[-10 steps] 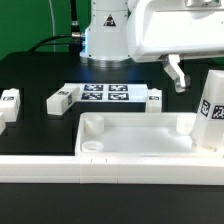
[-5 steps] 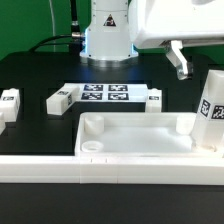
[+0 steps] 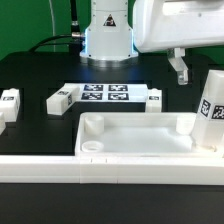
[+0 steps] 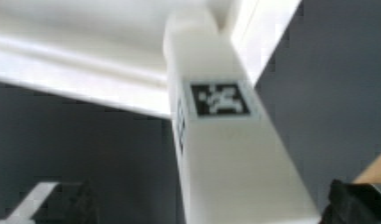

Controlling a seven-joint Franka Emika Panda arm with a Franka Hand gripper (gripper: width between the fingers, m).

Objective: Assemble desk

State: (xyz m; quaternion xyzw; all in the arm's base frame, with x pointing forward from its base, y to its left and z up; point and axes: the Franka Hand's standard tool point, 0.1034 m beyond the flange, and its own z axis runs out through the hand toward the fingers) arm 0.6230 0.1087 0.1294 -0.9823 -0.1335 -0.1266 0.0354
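Note:
The white desk top [image 3: 130, 137] lies rim-up in the middle of the table. One tagged white leg [image 3: 211, 110] stands upright at its end on the exterior view's right. Three more legs lie on the black table: one [image 3: 10, 100], a second [image 3: 62, 99] and a third [image 3: 153, 98]. My gripper [image 3: 181, 68] hangs open above the table, a little to the left of the upright leg and apart from it. In the wrist view the upright leg [image 4: 219, 120] runs between my wide-open gripper [image 4: 201, 205], and neither dark fingertip [image 4: 36, 205] touches it. The desk top's rim [image 4: 80, 60] shows behind.
The marker board [image 3: 105, 93] lies flat behind the desk top, between two lying legs. A long white rail [image 3: 100, 166] runs along the front edge. The robot's base [image 3: 107, 40] stands at the back.
My gripper has shifted slightly toward the exterior view's right, closer to the upright leg, rising and then dipping a little. The jaws stay open. No part has moved.

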